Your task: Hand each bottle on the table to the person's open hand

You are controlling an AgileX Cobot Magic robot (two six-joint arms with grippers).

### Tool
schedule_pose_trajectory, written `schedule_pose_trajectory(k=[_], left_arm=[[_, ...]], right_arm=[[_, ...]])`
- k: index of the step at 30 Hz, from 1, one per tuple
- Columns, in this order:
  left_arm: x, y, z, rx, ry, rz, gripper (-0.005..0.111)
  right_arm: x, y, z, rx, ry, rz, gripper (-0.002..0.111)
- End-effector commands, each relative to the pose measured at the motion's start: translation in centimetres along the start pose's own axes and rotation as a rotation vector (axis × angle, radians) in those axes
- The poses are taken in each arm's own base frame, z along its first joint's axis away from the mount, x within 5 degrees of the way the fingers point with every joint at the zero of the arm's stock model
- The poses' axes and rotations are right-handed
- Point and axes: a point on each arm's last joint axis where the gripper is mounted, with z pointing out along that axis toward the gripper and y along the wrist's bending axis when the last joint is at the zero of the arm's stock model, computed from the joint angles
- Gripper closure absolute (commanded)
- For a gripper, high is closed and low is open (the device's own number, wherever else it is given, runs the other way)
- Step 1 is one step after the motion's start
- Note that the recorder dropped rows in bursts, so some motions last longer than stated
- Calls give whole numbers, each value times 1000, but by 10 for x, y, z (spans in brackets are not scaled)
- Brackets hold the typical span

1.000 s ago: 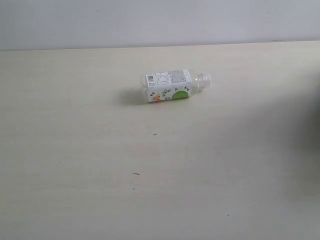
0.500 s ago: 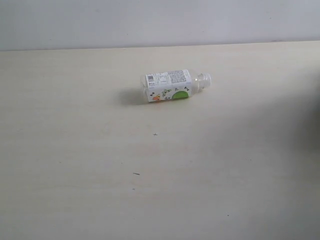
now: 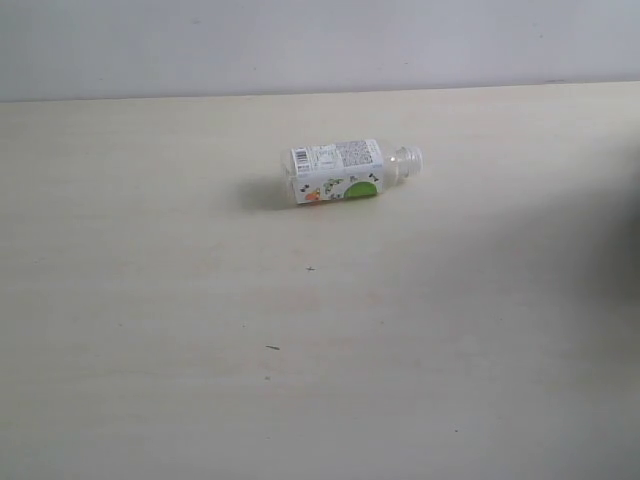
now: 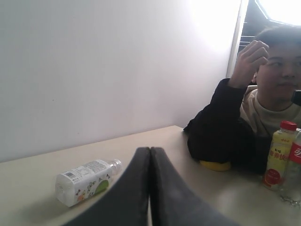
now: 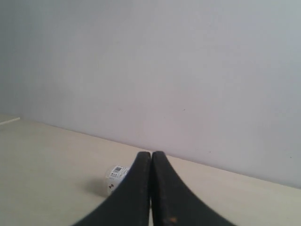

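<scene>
From the exterior view, only the capless bottle [image 3: 345,172] showed. It lay on its side on the table [image 3: 150,350], its open neck pointing away from its shadow. Neither arm reached into this view, and nothing was touching the bottle.

In the left wrist view, the left gripper [image 4: 150,149] had its two dark fingers pressed flat together with nothing between them. It hung above the tabletop and well short of the capless bottle [image 4: 84,181], aimed past the bottle's neck end. Well beyond that neck end stood a yellow bottle [image 4: 277,155] with a red cap, and a red-labelled bottle [image 4: 295,157] was just beside it, cut off by the frame. Behind them sat the person [image 4: 277,89]. The person's hand [image 4: 251,59] was curled up near the face and not yet offered palm-up.

In the right wrist view, the right gripper [image 5: 151,153] was likewise closed on nothing. It was level and high, and the base end of the capless bottle [image 5: 115,178] peeked out beside one finger, farther off.

No hand-over seemed to be under way — this looked like the pause before a pick. The next move probably called for one gripper to spread its fingers, come down over the lying bottle and close across its squarish body. The palm would need to be offered before delivery.
</scene>
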Motion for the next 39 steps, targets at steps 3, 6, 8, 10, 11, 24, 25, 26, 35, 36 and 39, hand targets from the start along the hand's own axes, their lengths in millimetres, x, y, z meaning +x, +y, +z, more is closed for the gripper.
schedule_pose_trajectory(k=[3,6,8,10,11,24,25,26,35,36,39], left_arm=[[0,0,-1,5,-5,-9,107],[0,0,-1,5,-5,-9,107],[0,0,-1,5,-5,-9,107],[0,0,-1,5,-5,-9,107],[0,0,-1,5,-5,-9,107],[0,0,-1,5,-5,-9,107],[0,0,-1,5,-5,-9,107],[0,0,-1,5,-5,-9,107],[0,0,-1,5,-5,-9,107],[0,0,-1,5,-5,-9,107],[0,0,-1,5,-5,-9,107]], right_arm=[[-4,0,-1,3,-18,-14,108],[-5,0,-1,5,-26,-14,108],[-5,0,-1,5,-26,-14,108],[-5,0,-1,5,-26,-14,108],[-5,0,-1,5,-26,-14,108],[-5,1,-1,-9,-30,55,108],[-5,1,-1,-9,-30,55,108],[-5,1,-1,-9,-30,55,108],[-2,6,-1,-68,9,249,108],[-1,7,-1,-78,23,264,108],[0,6,-1,-66,20,229,108]])
